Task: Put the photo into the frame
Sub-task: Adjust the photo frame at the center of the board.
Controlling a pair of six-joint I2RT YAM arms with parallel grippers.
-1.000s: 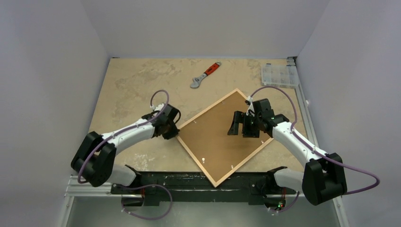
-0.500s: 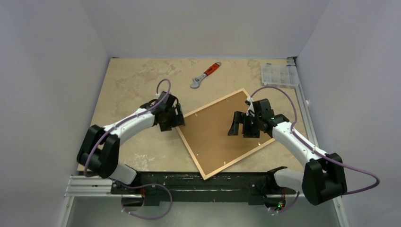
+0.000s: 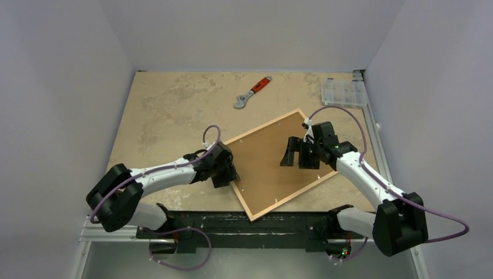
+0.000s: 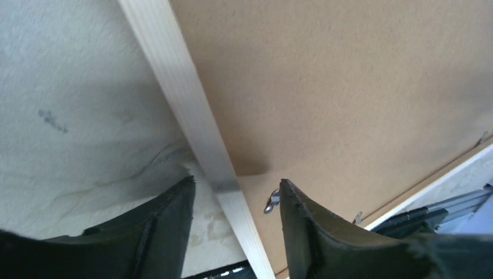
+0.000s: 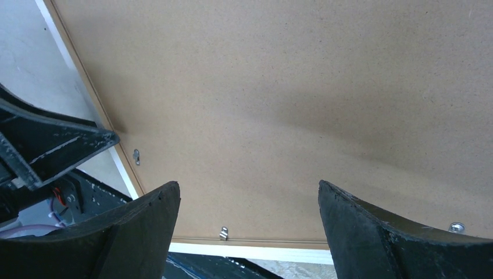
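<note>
The frame point(image 3: 261, 124), thin light wood, lies face down and skewed on the table, showing the brown backing board point(image 3: 268, 165). The photo is hidden. My left gripper point(image 3: 228, 174) is at the frame's left side. In the left wrist view it point(image 4: 235, 189) stands open, its fingers point(image 4: 168, 232) on either side of the pale wood strip point(image 4: 186, 99) without touching it. My right gripper point(image 3: 295, 157) hovers open over the board's right half. Only the board point(image 5: 290, 87) shows between its tips point(image 5: 247, 192).
A red-handled wrench point(image 3: 252, 92) lies at the back centre and a clear plastic organiser box point(image 3: 343, 92) at the back right. Small metal tabs point(image 5: 223, 233) line the board's edges. The black rail point(image 3: 244, 224) runs along the near edge, under the frame's near corner.
My left gripper let go of the frame's left corner and opened, then slid nearer along the left strip. The frame turned slightly, its near corner shifting left. The right arm stayed put.
</note>
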